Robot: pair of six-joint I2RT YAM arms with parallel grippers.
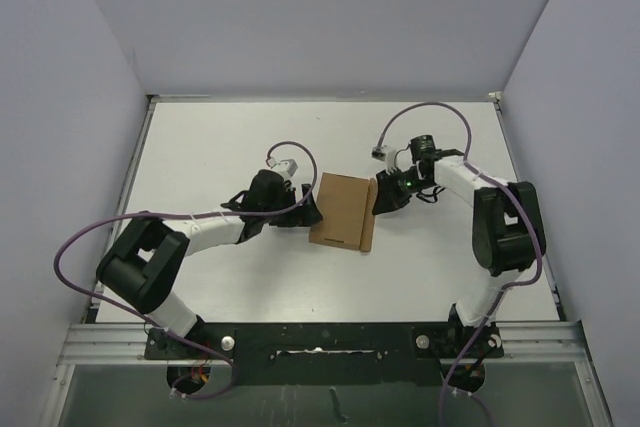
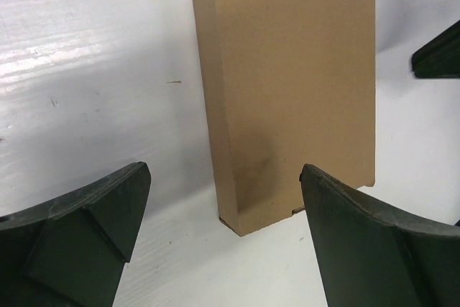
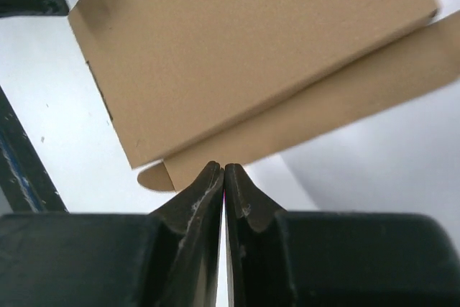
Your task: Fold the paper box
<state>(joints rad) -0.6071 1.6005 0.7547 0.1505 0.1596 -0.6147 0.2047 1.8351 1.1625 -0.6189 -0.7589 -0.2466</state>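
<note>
The paper box [image 1: 338,211] is a flat brown cardboard rectangle lying mid-table, with a narrow flap [image 1: 368,217] standing along its right edge. My left gripper [image 1: 311,209] is open at the box's left edge. In the left wrist view [image 2: 224,174] its fingers straddle the near corner of the box [image 2: 287,84] without touching it. My right gripper [image 1: 379,197] is shut at the box's right side. In the right wrist view its closed tips [image 3: 224,168] meet the edge of the flap [image 3: 323,113], with the box lid [image 3: 237,55] beyond. Nothing is held between them.
The white table [image 1: 220,157] has walls on three sides and a metal rail [image 1: 320,337] at the near edge. Purple cables loop from both arms. The right gripper's finger [image 2: 437,52] shows at the far edge of the left wrist view.
</note>
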